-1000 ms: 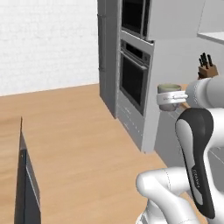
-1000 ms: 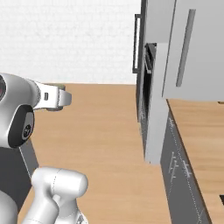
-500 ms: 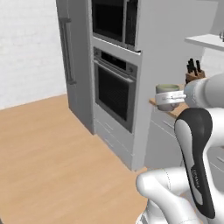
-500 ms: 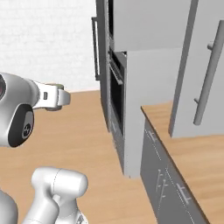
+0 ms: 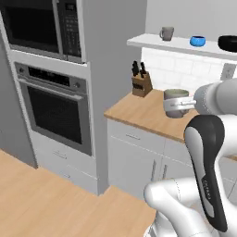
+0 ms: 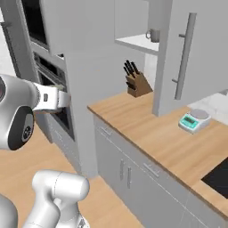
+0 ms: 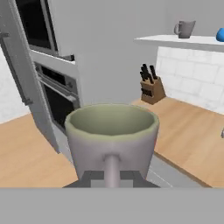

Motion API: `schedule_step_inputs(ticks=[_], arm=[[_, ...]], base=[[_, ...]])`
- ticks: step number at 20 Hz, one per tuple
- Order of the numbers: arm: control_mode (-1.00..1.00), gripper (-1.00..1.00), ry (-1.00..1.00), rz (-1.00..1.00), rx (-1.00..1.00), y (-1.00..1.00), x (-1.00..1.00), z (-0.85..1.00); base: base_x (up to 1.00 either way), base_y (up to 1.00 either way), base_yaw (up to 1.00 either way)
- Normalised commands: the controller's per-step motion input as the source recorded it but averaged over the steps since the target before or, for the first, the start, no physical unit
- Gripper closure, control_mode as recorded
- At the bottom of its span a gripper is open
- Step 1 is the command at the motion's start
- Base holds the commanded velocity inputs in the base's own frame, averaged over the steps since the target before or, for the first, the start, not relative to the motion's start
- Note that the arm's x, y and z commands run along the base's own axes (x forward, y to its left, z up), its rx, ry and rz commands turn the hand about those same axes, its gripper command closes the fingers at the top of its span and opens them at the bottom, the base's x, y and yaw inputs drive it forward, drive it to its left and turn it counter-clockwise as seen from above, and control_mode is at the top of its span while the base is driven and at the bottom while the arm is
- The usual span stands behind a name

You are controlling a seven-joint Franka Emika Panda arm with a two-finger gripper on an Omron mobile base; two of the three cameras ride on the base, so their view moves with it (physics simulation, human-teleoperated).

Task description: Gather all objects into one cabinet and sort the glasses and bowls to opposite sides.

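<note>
So the end effector [image 5: 172, 105] is clenched on one of the grey-olive cups [image 7: 112, 138]. In the hand view the held cup is taupe-grey outside with a greenish inner rim, tapered, looks empty inside, sitting upright and dead centre. In the left base view it hangs in the air at about 3 o'clock, above the front edge of the wooden desk [image 5: 139, 113].

Up on the cabinet shelf [image 5: 176, 45], around 1 o'clock in that view, the second cup [image 5: 166, 33] stands at the left end, the little blue bowl [image 5: 197, 41] just right of it with a gap between, and the black bowl [image 5: 228, 43] further right, cut by the frame edge. All three upright, apart from each other.

The grey cabinet door [image 6: 187, 58] with its long bar handle hangs open in the right base view.
</note>
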Motion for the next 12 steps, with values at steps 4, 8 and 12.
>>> schedule_step_inputs(ticks=[4, 8, 12], arm=[[1.00, 1.00, 0.00, 0.00, 0.00, 0.00, 0.00, 0.00], [1.00, 1.00, 0.00, 0.00, 0.00, 0.00, 0.00, 0.00], [1.00, 1.00, 0.00, 0.00, 0.00, 0.00, 0.00, 0.00]], base=[[0.53, 0.21, -0.73], [0.91, 0.48, -0.51], [0.99, 0.73, -0.39]])
